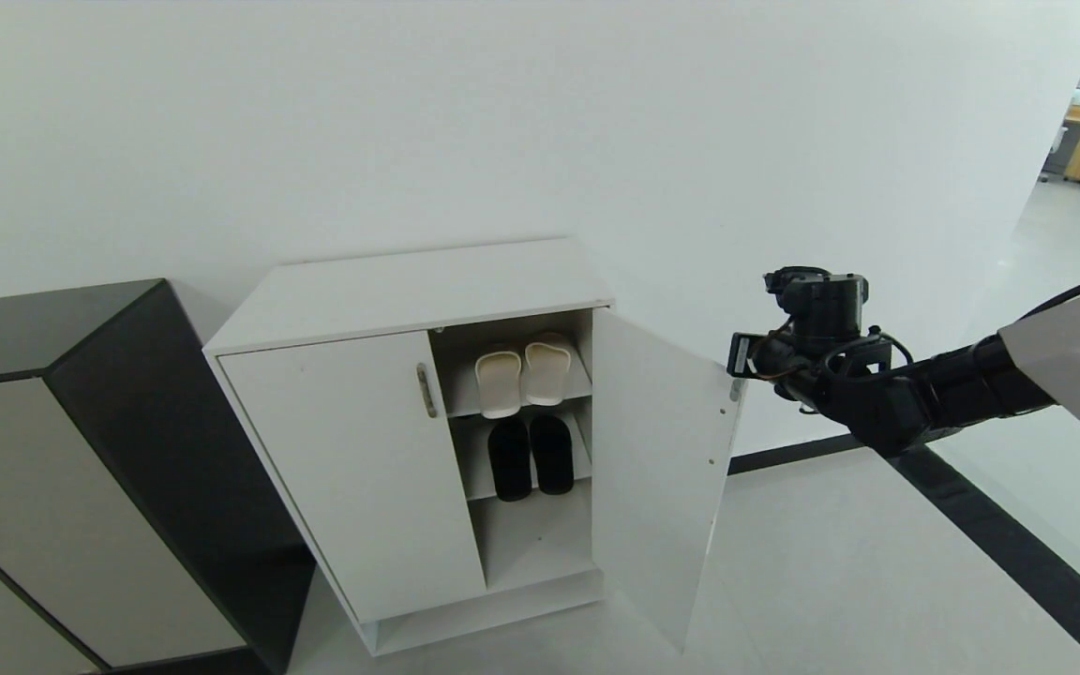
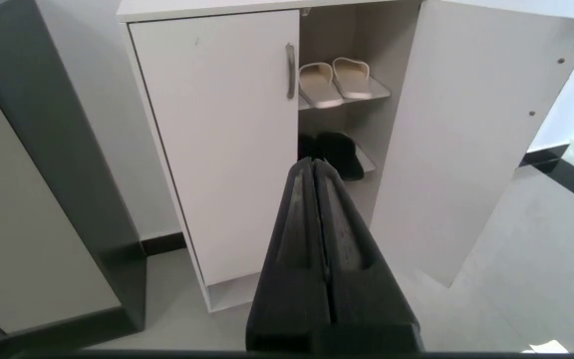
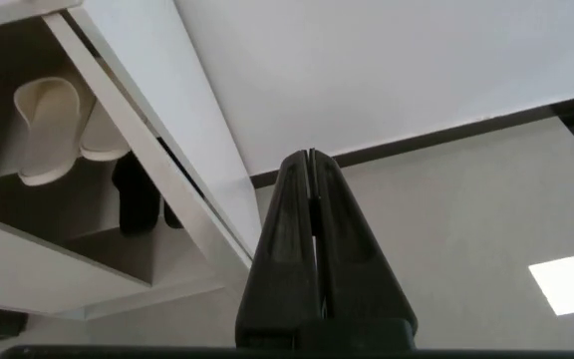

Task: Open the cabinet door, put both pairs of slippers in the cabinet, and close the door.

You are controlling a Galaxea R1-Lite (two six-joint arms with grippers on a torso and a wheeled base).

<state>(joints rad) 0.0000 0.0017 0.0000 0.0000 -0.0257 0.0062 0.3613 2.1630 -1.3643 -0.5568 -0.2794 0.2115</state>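
Two pairs sit on shelves inside the cabinet [image 1: 409, 291], white slippers [image 1: 523, 373] above black slippers [image 1: 531, 457], beyond the right gripper [image 1: 739, 356]. Its fingers are pressed together just beside the outer edge of the open door [image 1: 662, 450]. Closing seems in hand: next, push it shut.

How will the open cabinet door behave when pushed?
The open door looks like a stiff flat panel, so it probably swings without bending. It seems thin, so likely light; a hard push may slam it.
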